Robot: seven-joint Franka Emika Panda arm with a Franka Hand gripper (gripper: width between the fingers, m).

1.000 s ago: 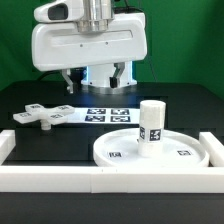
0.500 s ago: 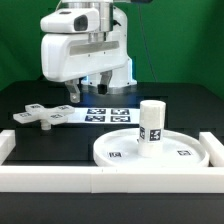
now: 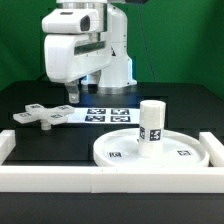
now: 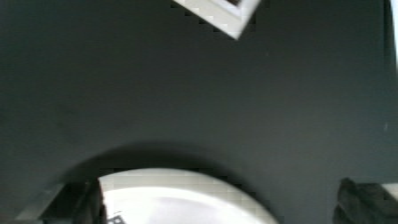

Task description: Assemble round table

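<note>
The gripper (image 3: 88, 90) hangs over the black table (image 3: 30, 95), just behind the marker board (image 3: 105, 113), toward that board's end on the exterior view's left. In the wrist view its 2 dark fingers (image 4: 71, 203) show only as tips at opposite corners of the picture. They are spread wide, pinch nothing and touch nothing that can be made out.

In the exterior view, 1 finger (image 3: 73, 93) stands out dark below the white hand. The other shows lighter grey against the black table behind it.

A white rounded shape (image 4: 164, 195) lies between the fingertips in the wrist view. It is blurred and cut off by the picture's edge, so what it is cannot be told. A white corner (image 4: 224, 12) at the opposite edge is also cut off.

The cross-shaped base (image 3: 40, 116) stands raised on a short stem at the marker board's end on the exterior view's left. Whether it touches the board cannot be told.

The round disc (image 3: 185, 152) lies in front of the marker board, toward the exterior view's right. The leg (image 3: 151, 125) stands upright near the disc's middle, with 1 tag facing the camera.

A white border rail (image 3: 60, 180) runs in front of the disc and covers its near rim.
</note>
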